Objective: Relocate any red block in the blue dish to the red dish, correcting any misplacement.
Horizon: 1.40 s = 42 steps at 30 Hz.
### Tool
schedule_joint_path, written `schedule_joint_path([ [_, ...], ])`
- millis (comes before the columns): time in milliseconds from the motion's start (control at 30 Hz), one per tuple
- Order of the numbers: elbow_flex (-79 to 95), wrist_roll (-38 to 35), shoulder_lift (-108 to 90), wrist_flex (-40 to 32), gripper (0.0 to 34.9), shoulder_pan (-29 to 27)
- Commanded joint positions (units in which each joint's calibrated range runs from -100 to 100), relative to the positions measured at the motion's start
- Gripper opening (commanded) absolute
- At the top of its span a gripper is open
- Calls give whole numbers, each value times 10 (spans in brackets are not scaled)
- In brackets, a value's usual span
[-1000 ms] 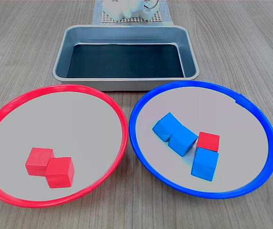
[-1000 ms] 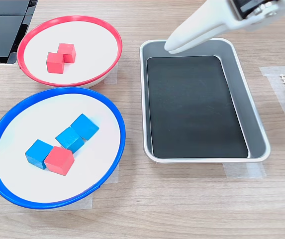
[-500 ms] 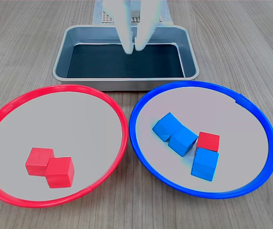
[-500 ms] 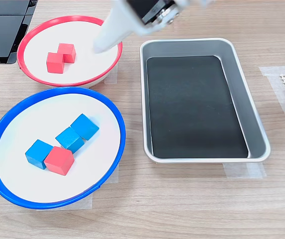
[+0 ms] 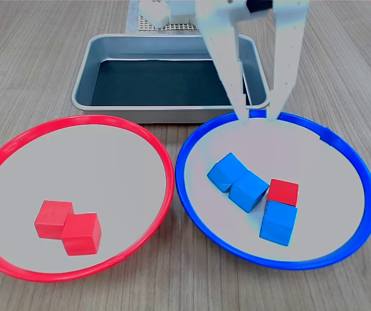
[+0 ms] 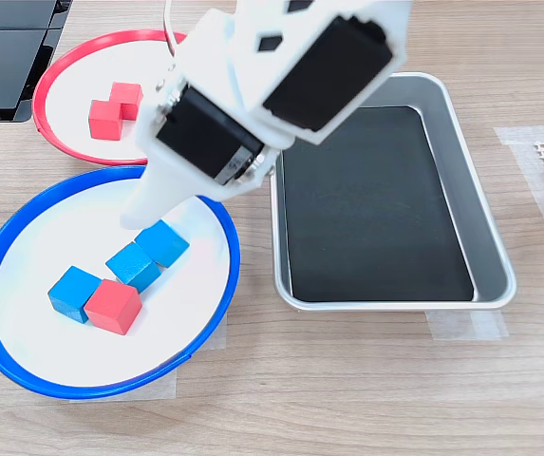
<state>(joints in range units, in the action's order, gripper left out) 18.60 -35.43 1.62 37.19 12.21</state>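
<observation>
The red block (image 5: pixel 283 192) (image 6: pixel 113 306) lies in the blue dish (image 5: pixel 321 168) (image 6: pixel 44 228), touching two of the three blue cubes (image 5: pixel 248 190) (image 6: pixel 132 266) there. My gripper (image 5: pixel 258 116) (image 6: pixel 137 218) hangs over the dish's edge nearest the tray, open and holding nothing. It is short of the red block. The red dish (image 5: pixel 94 162) (image 6: pixel 72 81) holds two red cubes (image 5: pixel 54 218) (image 6: pixel 106 120). In the second exterior view the arm hides part of both dishes.
A rectangular metal tray (image 5: pixel 172 113) (image 6: pixel 395 304) with a dark floor stands behind the dishes in the first exterior view. A dark flat object (image 6: pixel 6 47) lies at the second exterior view's top left. Wooden tabletop surrounds everything.
The gripper has swung from above the tray to the blue dish's edge and come lower. Its fingers, together half a second ago, now stand apart. No block has moved.
</observation>
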Motion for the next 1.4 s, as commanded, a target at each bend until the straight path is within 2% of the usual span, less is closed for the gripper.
schedule_joint_path([
  [0, -28, -7, 11, -8, 99, 16],
  [67, -29, -12, 31, -8, 130, 21],
  [200, -33, -14, 51, -8, 149, 25],
  [700, -108, -13, 148, 5, 150, 38],
  [1367, -215, -11, 240, 24, 151, 17],
])
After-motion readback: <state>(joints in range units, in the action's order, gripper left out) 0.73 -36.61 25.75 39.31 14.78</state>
